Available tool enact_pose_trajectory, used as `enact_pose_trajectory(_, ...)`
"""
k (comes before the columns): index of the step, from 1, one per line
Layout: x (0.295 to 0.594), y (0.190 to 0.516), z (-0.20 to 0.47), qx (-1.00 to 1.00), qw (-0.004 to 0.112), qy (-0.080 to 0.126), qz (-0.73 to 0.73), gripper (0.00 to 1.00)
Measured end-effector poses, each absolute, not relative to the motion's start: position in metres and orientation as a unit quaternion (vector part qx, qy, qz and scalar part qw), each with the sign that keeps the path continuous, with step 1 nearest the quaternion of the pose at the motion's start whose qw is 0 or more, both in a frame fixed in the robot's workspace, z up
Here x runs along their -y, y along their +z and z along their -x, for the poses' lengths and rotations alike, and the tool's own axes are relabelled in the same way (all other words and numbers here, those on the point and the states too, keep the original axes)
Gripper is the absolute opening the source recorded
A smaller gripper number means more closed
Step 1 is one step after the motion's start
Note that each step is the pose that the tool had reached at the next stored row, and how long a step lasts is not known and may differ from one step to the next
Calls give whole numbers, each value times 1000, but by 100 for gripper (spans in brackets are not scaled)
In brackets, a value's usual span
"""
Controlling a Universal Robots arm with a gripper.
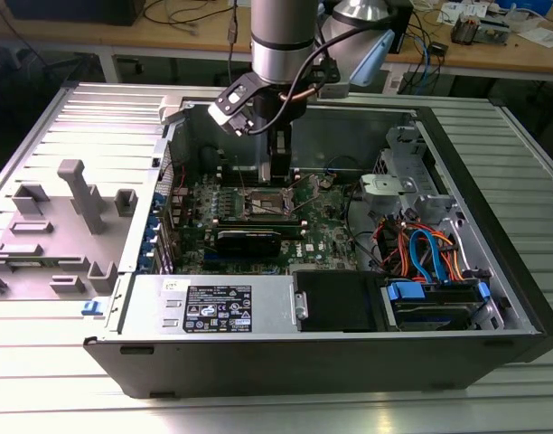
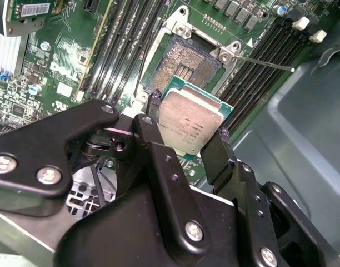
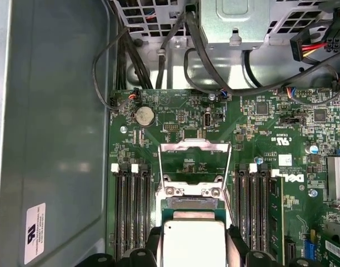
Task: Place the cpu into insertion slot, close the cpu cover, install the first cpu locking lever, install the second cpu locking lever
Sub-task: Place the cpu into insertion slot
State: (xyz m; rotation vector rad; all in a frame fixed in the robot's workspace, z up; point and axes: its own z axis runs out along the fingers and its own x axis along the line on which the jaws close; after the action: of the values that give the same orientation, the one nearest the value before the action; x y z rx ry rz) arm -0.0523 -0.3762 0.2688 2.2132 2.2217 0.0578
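The gripper (image 2: 188, 121) is clamped on the cpu (image 2: 191, 119). Its two black fingers (image 2: 156, 150) bear on opposite edges of the chip, and the grey metal top faces up, unobstructed. In the exterior view the gripper (image 1: 278, 172) sits in the upper centre of the frame, inside the open computer case (image 1: 349, 357) and over the green circuit board (image 1: 335, 226). In the second wrist view the cpu hangs partly over one side of the insertion slot (image 2: 184, 61), whose contact field lies uncovered. Whether the chip touches the slot rim cannot be determined. In the first wrist view the cpu cover (image 3: 195, 146) is swung open beyond the slot, so the socket is accessible. Long black memory slots (image 3: 131, 211) flank it on both sides. Assessment: the cpu is light, thin and rigid. It should not flex, but its smooth edges probably offer little friction, and its underside contacts are likely fragile. Hold it by the two opposite edges only, level, with moderate force.
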Motion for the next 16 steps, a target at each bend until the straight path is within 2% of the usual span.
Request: enact_pose_trajectory(16, 376, 258, 64, -706, 2, 19, -708, 54)
